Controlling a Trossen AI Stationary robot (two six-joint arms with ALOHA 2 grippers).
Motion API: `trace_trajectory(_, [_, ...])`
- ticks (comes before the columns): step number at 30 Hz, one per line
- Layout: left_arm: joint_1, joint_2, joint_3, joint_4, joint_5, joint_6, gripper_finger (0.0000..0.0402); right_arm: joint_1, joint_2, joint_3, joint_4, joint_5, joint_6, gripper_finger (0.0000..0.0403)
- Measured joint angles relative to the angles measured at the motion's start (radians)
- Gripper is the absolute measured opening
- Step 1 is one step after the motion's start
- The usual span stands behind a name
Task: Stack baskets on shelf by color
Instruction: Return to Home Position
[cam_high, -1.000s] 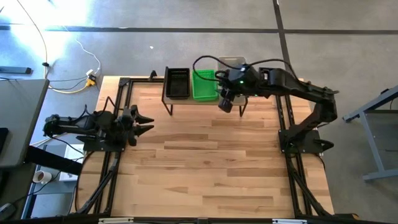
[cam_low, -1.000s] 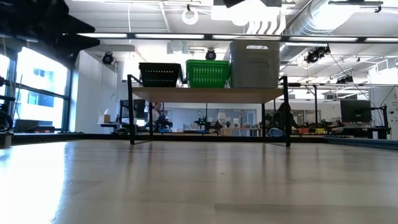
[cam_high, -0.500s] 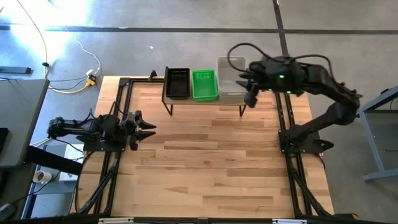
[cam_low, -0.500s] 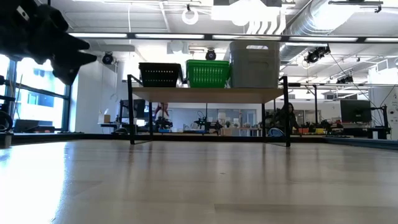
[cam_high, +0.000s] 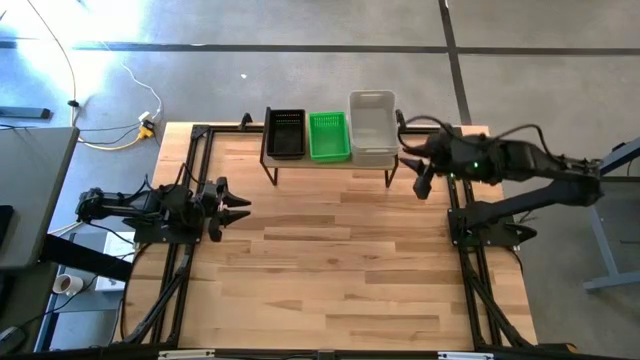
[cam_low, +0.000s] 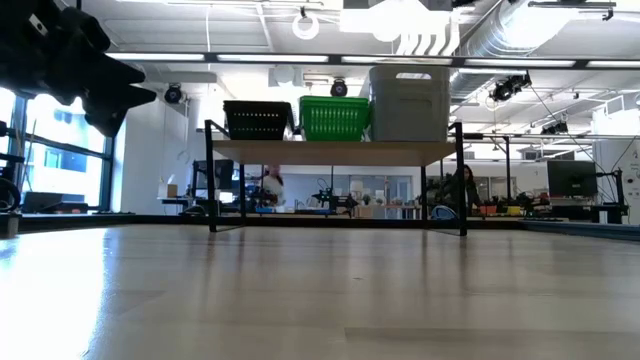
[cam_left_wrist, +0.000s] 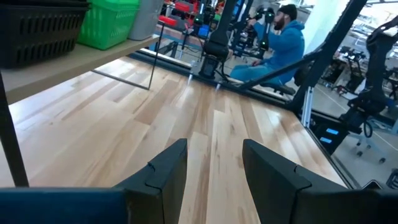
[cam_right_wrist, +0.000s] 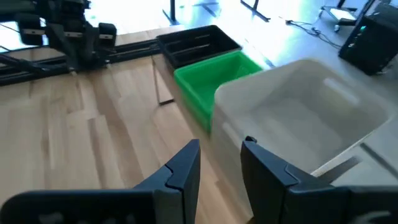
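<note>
Three stacks of baskets stand side by side on the shelf (cam_high: 330, 160) at the table's far edge: black (cam_high: 285, 133), green (cam_high: 329, 136) and whitish-clear (cam_high: 372, 128). The low view shows them on the shelf's wooden top (cam_low: 335, 151), with the clear stack (cam_low: 408, 102) the tallest. My right gripper (cam_high: 420, 182) (cam_right_wrist: 221, 163) hangs open beside the shelf's right end, looking back at the clear (cam_right_wrist: 311, 112), green (cam_right_wrist: 217, 78) and black (cam_right_wrist: 199, 45) baskets. My left gripper (cam_high: 236, 205) (cam_left_wrist: 214, 165) is open at the table's left side, above the board.
Bare wooden tabletop (cam_high: 340, 260) stretches from the shelf to the near edge. Black frame rails (cam_high: 190, 180) run along both sides of the table. Beyond the table, a person in a blue hoodie (cam_left_wrist: 273, 43) sits among other equipment. The shelf's thin black legs (cam_low: 212, 190) stand on the board.
My right gripper has drawn back from above the green and clear stacks toward the table's right edge, ending beside the shelf's right end. My left gripper has come down a little at the left side. The baskets have stayed in place.
</note>
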Motion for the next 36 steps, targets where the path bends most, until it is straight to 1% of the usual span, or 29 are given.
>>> trace_trajectory(4, [0.000,0.000,0.000,0.000,-0.001,-0.001,0.0145,0.027,-0.103,-0.163,0.069,-0.001,0.043,0.0103])
trace_trajectory(7, [0.000,0.000,0.000,0.001,-0.001,0.000,0.0145,0.052,-0.177,-0.260,0.097,-0.001,0.065,0.0103])
trace_trajectory(12, [0.000,0.000,0.000,0.001,-0.001,-0.001,0.0145,0.090,-0.300,-0.404,0.188,-0.004,0.065,0.0103])
trace_trajectory(18, [0.000,0.000,0.000,0.001,-0.001,-0.001,0.0145,0.137,-0.460,-0.567,0.308,-0.052,0.064,0.0103])
trace_trajectory(21, [0.000,0.001,0.000,0.001,-0.001,-0.001,0.0145,0.151,-0.531,-0.635,0.348,-0.057,0.064,0.0103])
trace_trajectory(26, [0.000,0.001,0.000,0.001,-0.001,-0.001,0.0145,0.156,-0.622,-0.710,0.378,-0.085,0.045,0.0103])
trace_trajectory(32, [0.000,0.001,0.000,0.001,-0.001,-0.001,0.0145,0.156,-0.693,-0.809,0.464,-0.109,0.011,0.0103])
trace_trajectory(36, [0.000,0.001,0.000,0.001,-0.001,-0.001,0.0145,0.156,-0.732,-0.883,0.507,-0.168,0.015,0.0103])
